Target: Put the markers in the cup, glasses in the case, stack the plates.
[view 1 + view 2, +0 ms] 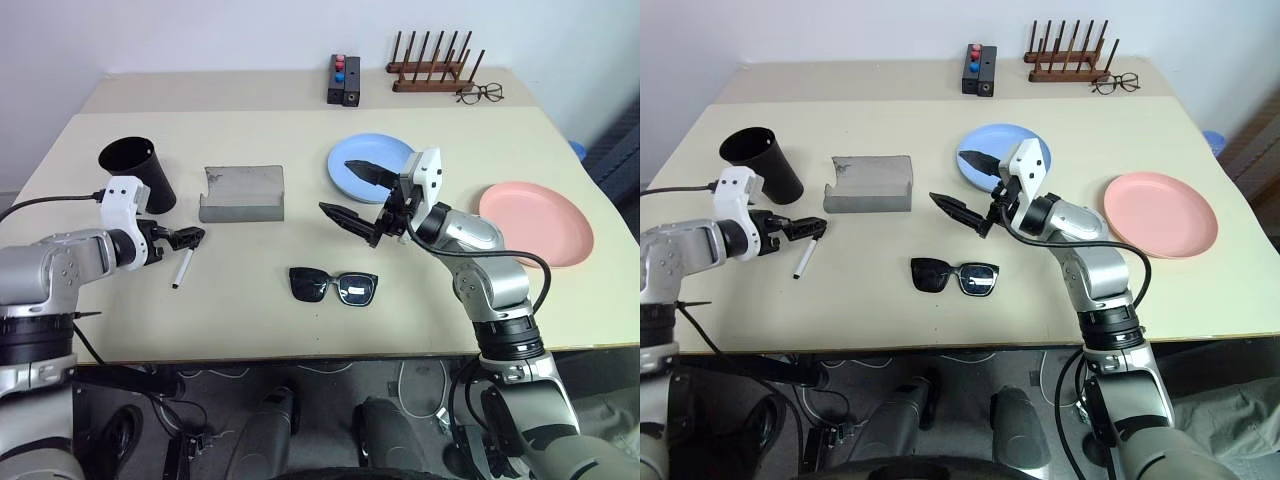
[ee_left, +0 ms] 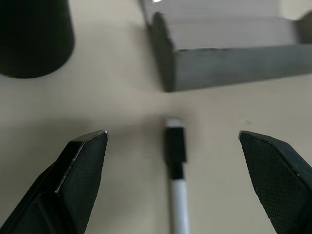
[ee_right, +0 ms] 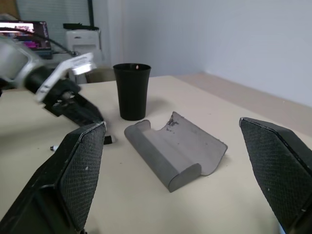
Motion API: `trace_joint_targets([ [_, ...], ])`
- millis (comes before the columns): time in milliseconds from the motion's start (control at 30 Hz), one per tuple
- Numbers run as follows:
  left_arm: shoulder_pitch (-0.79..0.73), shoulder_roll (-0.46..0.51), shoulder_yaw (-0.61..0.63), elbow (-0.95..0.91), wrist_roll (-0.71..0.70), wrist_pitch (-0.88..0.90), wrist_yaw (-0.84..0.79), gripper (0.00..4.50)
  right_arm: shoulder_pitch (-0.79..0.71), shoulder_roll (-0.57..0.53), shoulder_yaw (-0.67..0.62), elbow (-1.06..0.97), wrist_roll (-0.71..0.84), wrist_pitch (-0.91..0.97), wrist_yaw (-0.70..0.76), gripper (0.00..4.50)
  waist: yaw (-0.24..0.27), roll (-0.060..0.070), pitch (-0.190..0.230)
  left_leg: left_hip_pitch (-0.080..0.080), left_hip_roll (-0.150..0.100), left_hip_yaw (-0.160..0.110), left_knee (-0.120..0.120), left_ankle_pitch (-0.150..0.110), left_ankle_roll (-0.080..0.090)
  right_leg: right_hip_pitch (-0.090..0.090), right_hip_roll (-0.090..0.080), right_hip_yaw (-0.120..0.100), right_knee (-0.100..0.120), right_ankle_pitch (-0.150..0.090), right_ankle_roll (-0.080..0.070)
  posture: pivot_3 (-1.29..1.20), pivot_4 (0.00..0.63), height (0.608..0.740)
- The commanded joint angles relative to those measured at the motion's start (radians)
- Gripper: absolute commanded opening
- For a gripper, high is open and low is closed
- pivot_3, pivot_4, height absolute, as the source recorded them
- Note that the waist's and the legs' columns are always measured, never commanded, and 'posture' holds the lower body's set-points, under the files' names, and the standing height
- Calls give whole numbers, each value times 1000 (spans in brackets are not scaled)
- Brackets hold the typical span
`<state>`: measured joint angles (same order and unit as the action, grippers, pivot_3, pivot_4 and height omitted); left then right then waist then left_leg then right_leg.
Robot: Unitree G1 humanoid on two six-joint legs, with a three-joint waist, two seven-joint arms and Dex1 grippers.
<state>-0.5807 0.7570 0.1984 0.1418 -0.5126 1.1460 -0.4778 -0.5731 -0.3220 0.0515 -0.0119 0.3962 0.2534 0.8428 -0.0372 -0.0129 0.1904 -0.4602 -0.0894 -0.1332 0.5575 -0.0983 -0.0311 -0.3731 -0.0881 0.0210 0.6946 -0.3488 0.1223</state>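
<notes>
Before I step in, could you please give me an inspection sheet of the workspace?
Surface: beige table, a second table butted behind it.
Job's things: marker lying flat near the black cup; grey case open; sunglasses at the front; blue plate and pink plate apart, unstacked.
Clutter: wooden rack, wire spectacles, black box with buttons on the far table.
Hands: left hand open, astride the marker's cap end; right hand open, empty, raised above the table.
Cables: black leads along both arms, more on the floor.
Surroundings: white wall behind.
</notes>
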Motion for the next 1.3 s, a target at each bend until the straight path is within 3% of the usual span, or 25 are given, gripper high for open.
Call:
trace_joint_targets([
  [33,-74,-25,-38,75,33,6,3,4438,-6,6,-6,-20,5,-21,1,4500,0,0,0,0,0,0,0,0,0,0,0,0,0,0,0,0,150,740],
  [333,-193,-45,-121,185,79,80,-30,4438,9,-1,-7,-33,-1,-23,-10,4500,-3,0,0,0,0,0,0,0,0,0,0,0,0,0,0,0,150,740],
  [367,-196,-35,-142,173,81,90,-48,4214,11,-1,-6,-35,-1,-22,-11,4500,-4,0,0,0,0,0,0,0,0,0,0,0,1,0,0,0,150,740],
  [433,-199,-22,-167,157,88,100,-71,3602,13,-2,-7,-38,0,-21,-12,4500,-4,0,0,0,0,0,0,0,0,1,0,0,0,0,0,0,150,740],
  [667,-190,12,-197,116,104,152,-90,110,17,-1,-6,-37,-1,-24,-16,4500,-4,0,0,0,0,0,0,0,0,0,0,0,0,0,0,0,150,740],
  [1067,-176,24,-136,-76,79,55,-137,42,13,0,-3,-32,-14,-29,-11,4500,-4,0,0,-1,0,0,0,0,0,0,0,0,0,0,0,0,150,740],
  [1167,-158,-5,-70,-100,105,-226,-152,42,8,3,-10,-28,-9,-30,-13,4500,-4,0,0,-1,0,0,0,0,0,0,0,1,0,0,0,0,150,740],
  [1300,-207,-42,2,-2,167,-563,-102,42,0,14,-27,-27,17,-22,-17,4500,-2,0,0,-1,0,1,-1,0,0,0,-1,0,-1,0,0,0,150,740],
])
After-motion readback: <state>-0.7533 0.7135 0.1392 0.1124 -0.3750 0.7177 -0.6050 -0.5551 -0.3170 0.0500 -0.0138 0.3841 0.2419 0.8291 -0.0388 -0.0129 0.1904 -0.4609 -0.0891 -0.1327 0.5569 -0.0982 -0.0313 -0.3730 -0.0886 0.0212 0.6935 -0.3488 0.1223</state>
